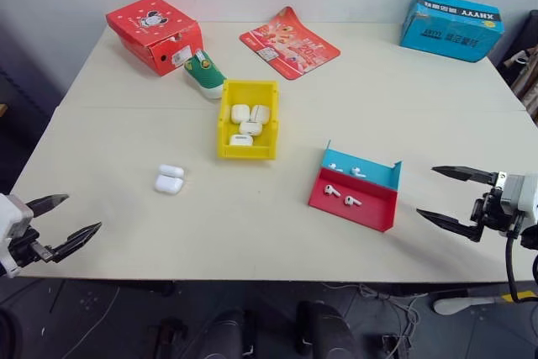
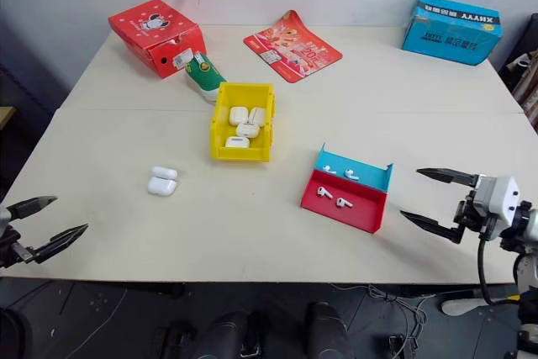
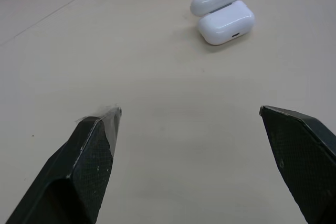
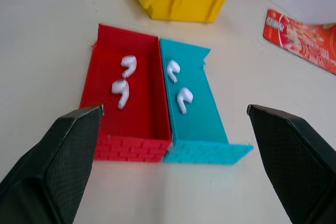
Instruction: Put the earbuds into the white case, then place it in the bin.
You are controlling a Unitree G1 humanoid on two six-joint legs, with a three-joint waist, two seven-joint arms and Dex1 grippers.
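Observation:
A white case [image 1: 169,179] lies on the table with its lid flipped open, left of centre; the left wrist view looks at the same case [image 3: 222,13]. My left gripper [image 1: 69,217] hangs open at the table's near left edge, well short of the case. Several earbuds [image 1: 343,194] lie in the red-and-blue tray [image 1: 377,208], two in the red half [image 4: 122,81] and two in the blue half [image 4: 178,85]. To the right of that tray my right gripper [image 1: 445,197] is open and empty. The yellow bin [image 1: 249,150] at mid-table holds several white cases.
A red box [image 1: 155,33] and a green-and-white item [image 1: 204,72] sit at the back left. A red printed packet [image 1: 288,42] lies at the back centre, a blue carton [image 1: 450,24] at the back right.

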